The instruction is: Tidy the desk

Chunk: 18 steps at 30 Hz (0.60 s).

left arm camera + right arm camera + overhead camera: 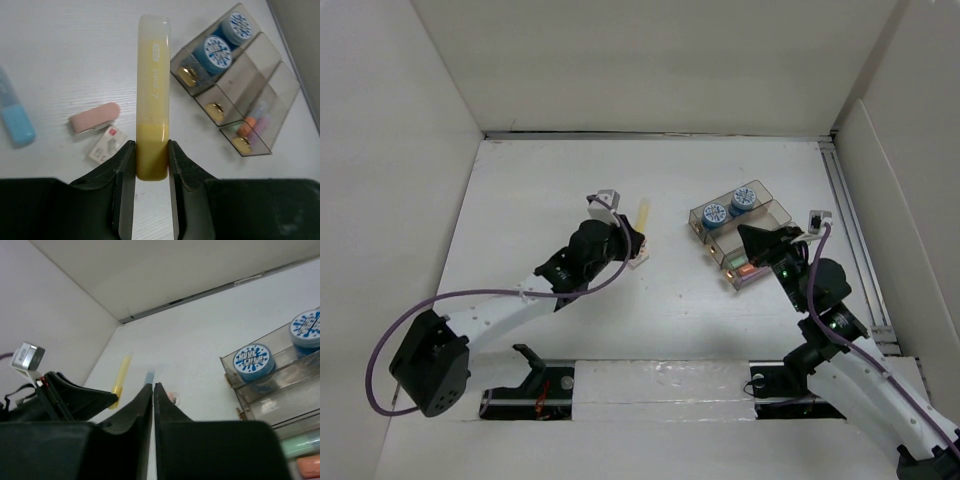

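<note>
The white desk [540, 200] carries loose items and a clear compartmented tray [772, 210]. My left gripper [633, 242] is shut on the lower end of a yellow highlighter [643, 213]; in the left wrist view the fingers [125, 165] clamp the highlighter [152, 90], which points away from them. My right gripper [744, 233] hovers over the near end of the tray, jaws pressed together and empty, as the right wrist view [153, 388] shows. The highlighter is held clear of the desk.
The tray [280, 70] holds two blue tubs [216, 50] in its far compartment and pastel items [252, 122] in the near one. A pink eraser [95, 117], a small card [106, 145] and a blue highlighter [15, 117] lie left of the yellow one. White walls surround the desk.
</note>
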Available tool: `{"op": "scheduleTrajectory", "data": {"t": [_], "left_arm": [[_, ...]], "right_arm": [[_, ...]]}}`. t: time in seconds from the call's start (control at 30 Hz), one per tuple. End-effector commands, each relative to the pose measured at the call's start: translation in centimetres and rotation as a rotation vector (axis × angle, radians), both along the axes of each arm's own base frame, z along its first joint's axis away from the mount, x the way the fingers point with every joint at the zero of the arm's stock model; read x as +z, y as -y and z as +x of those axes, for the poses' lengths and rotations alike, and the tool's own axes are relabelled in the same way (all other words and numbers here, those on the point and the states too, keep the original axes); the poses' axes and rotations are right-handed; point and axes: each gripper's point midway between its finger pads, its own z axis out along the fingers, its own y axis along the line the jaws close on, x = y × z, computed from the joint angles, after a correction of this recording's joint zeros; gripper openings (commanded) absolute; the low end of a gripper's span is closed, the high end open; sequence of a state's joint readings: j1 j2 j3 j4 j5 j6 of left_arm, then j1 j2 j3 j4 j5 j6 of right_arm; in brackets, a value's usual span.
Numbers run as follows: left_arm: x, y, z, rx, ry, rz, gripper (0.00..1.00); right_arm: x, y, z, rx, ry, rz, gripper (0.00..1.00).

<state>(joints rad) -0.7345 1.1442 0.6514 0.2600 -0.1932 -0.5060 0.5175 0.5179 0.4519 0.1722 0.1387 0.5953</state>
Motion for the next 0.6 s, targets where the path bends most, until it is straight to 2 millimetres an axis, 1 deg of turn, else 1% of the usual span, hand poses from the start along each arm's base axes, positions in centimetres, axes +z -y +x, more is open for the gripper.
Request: {"op": "scheduleTrajectory", "data": {"t": [0.0, 0.03, 0.07, 0.1, 0.13, 0.17, 0.2, 0.23, 0.27, 0.3, 0.33, 0.37, 0.4, 0.43, 0.47, 0.5, 0.53, 0.57], "left_arm": [[3.4, 5.0, -0.7, -0.211, 0.035, -0.151, 0.04], [2.6, 6.1, -0.9, -0.245, 0.011, -0.156, 0.04], [3.7, 7.4, -0.9, -0.273, 0.034, -0.190, 0.04], [4.2, 8.5, -1.0, -0.290, 0.050, -0.193, 0.05], [3.0, 10.6, -2.0, -0.336, 0.029, -0.162, 0.05], [4.7, 12.3, -1.9, -0.365, 0.061, -0.157, 0.05], [5.0, 13.6, -2.0, -0.379, 0.073, -0.140, 0.05], [3.6, 15.8, -3.1, -0.427, 0.050, -0.108, 0.06], [5.2, 17.4, -2.9, -0.444, 0.077, -0.121, 0.06], [5.5, 18.5, -3.2, -0.472, 0.088, -0.120, 0.06], [3.7, 19.6, -2.9, -0.488, 0.058, -0.100, 0.06], [5.3, 21.3, -3.4, -0.538, 0.076, -0.134, 0.06], [5.2, 22.0, -3.4, -0.555, 0.071, -0.143, 0.06], [3.7, 22.9, -3.2, -0.572, 0.049, -0.133, 0.06], [4.4, 23.9, -3.2, -0.604, 0.059, -0.156, 0.06], [2.8, 24.8, -2.9, -0.613, 0.034, -0.141, 0.07], [2.1, 25.3, -2.9, -0.630, 0.016, -0.132, 0.07], [3.2, 26.5, -2.8, -0.663, 0.028, -0.150, 0.08]], "right_arm": [[3.9, 0.6, -0.6, -0.010, 0.099, 0.049, 0.08], [4.3, 0.8, -1.0, -0.008, 0.115, 0.055, 0.02], [4.4, 0.9, -1.2, -0.005, 0.123, 0.056, 0.00], [4.5, 1.0, -1.5, -0.005, 0.122, 0.057, 0.00], [4.6, 1.2, -1.6, -0.012, 0.128, 0.062, 0.00], [4.9, 1.6, -2.0, -0.021, 0.145, 0.077, 0.00], [5.1, 2.1, -2.1, -0.040, 0.149, 0.089, 0.00], [4.9, 2.3, -2.2, -0.047, 0.151, 0.093, 0.00], [5.4, 2.5, -2.7, -0.047, 0.170, 0.105, 0.05], [5.5, 2.8, -2.9, -0.056, 0.175, 0.110, 0.08], [5.6, 3.1, -3.0, -0.066, 0.175, 0.116, 0.12], [5.7, 3.4, -3.2, -0.075, 0.184, 0.130, 0.16], [5.6, 3.9, -3.2, -0.101, 0.182, 0.142, 0.17], [5.7, 4.1, -3.3, -0.105, 0.186, 0.149, 0.18], [5.8, 4.1, -3.5, -0.100, 0.191, 0.153, 0.21], [6.1, 4.2, -3.8, -0.096, 0.203, 0.156, 0.22], [6.1, 4.3, -3.9, -0.098, 0.202, 0.154, 0.23], [6.0, 4.3, -3.9, -0.100, 0.200, 0.155, 0.24]]}}
